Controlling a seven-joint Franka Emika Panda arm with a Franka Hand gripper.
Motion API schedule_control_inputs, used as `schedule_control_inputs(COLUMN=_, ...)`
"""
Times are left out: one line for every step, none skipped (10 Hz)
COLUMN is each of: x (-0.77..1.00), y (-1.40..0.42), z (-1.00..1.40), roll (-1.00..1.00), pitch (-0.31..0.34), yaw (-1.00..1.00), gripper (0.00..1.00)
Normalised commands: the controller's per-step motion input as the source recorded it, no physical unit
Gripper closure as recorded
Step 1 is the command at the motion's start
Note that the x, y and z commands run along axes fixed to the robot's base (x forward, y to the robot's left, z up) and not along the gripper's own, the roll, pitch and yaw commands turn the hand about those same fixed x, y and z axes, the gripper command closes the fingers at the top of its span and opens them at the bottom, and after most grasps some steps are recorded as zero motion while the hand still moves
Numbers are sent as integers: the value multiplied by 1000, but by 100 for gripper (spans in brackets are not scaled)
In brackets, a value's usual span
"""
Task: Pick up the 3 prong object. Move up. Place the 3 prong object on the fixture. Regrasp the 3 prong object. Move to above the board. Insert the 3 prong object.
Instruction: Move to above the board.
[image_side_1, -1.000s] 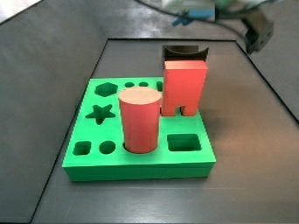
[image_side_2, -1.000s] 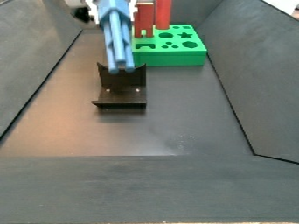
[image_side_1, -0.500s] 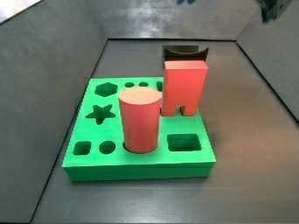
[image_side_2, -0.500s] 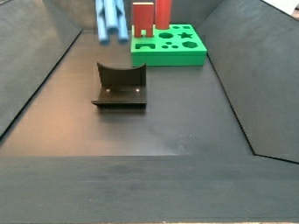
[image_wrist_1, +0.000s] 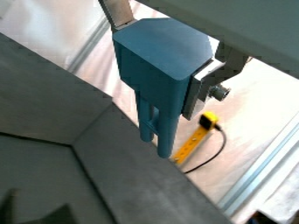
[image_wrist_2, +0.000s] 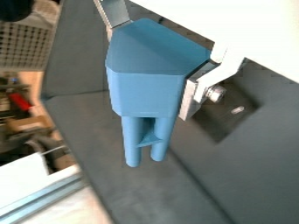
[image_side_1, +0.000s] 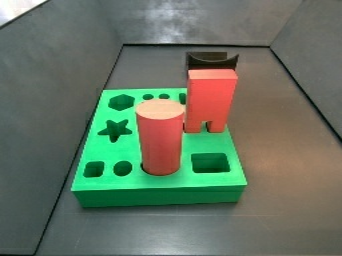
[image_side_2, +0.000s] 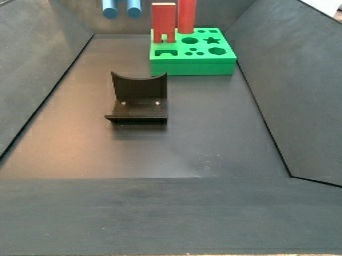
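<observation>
Hand high up, out of 1 side view entirely; in a side view only the prong tips of the 3 prong object poke down from the top edge of the picture, well above the floor and left of the red pieces.

Both wrist views: the hand's silver finger plates are clamped on the 3 prong object, 1 plate at each side of the blue body. One plate with its bolt shows clearly; the opposite plate shows only as a thin strip. Pointed, house-like end of the piece sits up between the fingers; prongs hang down, free of any surface. 2 prongs are plain in a wrist view, a 3rd cannot be told for sure.

Fixture stands on the dark floor, bare, dipped top facing up, well apart from the held piece. In a side view it shows behind the red block as a black notched top.

Board lies flat on the floor. On it: red cylinder upright near the front, red rectangular block upright toward the back. Star, hexagon, round and square holes stand open.

Beyond the dark wall in a wrist view, a yellow device with a black cable.
</observation>
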Motion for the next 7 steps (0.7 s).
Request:
schedule_control_inputs(x=-720, y=-1000, z=292, roll=-1000, pitch=-78, yaw=-157, gripper=100)
schedule_control_inputs(x=-796, y=-1000, z=326, roll=-1000, pitch=-95, yaw=-160, gripper=100)
schedule_control_inputs(x=-821, y=-1000, z=314, roll=-1000, pitch=-98, yaw=-166, gripper=100)
schedule_control_inputs(x=-827, y=-1000, z=322, roll=-1000, pitch=-96, yaw=-176, gripper=100)
schedule_control_inputs(x=-853, y=-1000, z=330, roll=-1000, pitch=-84, yaw=-187, gripper=100)
schedule_control_inputs(x=-888, y=-1000, z=335, roll=-1000, pitch=-76, yaw=-193, gripper=100)
schedule_control_inputs(x=-607, y=-634, z=221, roll=-1000, pitch=-68, yaw=-199, gripper=100)
